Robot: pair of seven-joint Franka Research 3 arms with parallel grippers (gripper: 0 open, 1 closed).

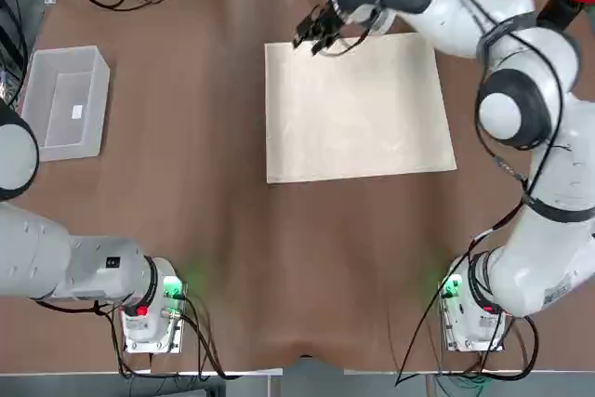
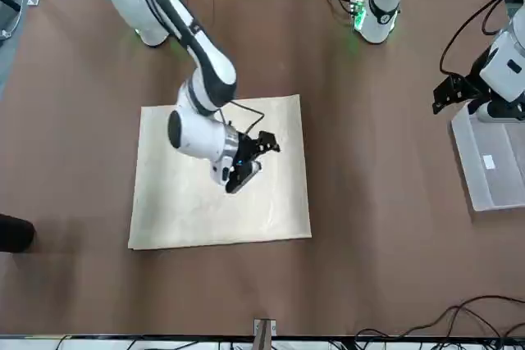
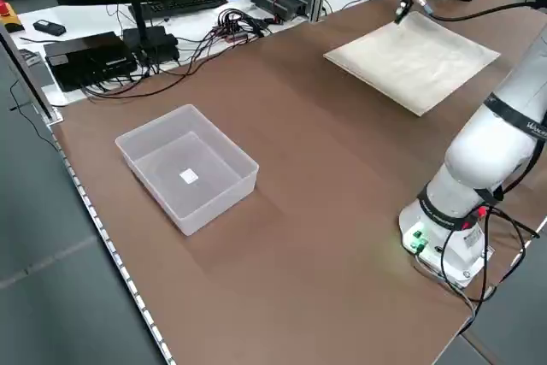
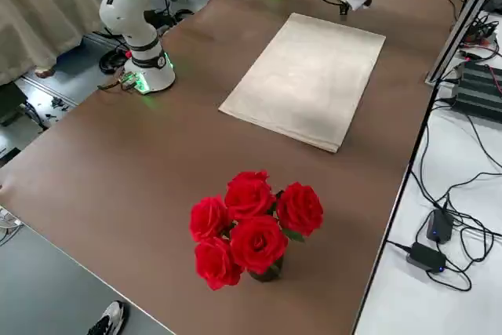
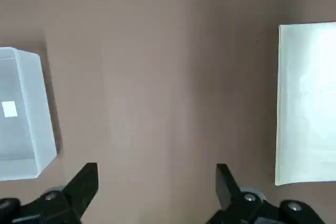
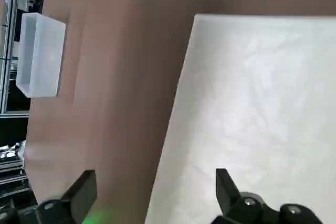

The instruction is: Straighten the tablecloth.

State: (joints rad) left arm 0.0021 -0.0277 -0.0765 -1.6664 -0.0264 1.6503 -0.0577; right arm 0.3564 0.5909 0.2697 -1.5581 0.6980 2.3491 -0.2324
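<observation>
Far off to my left sits the clear plastic rectangular box (image 1: 63,102), empty but for a small white slip on its floor, well apart from anything I am working on; I take it to be out of the way on purpose, so the cloth has room. My left gripper (image 5: 156,192) is parked above bare brown table covering (image 1: 186,211), near that box, its fingers spread wide with nothing between them, the arm reaching out sideways from its base and playing no part. Moving right, the plain cream-beige fabric tablecloth (image 1: 358,109) lies flat in the middle of the table as a near-square sheet, only faintly creased, its edges running close to square with the table. It lies directly beneath my working hand. That hand, my right gripper (image 1: 314,33), is moving well above the cloth's far corner on the box side, fingers (image 2: 261,143) apart and holding nothing; from my wrist I see the cloth's edge passing between them below. The arm reaches long across the cloth from its base on my right, elbow raised, wrist bent so the fingers point down and slightly outward. I judge the sheet lies as it does because the corner is now set where it belongs, and the straightening looks close to done.
</observation>
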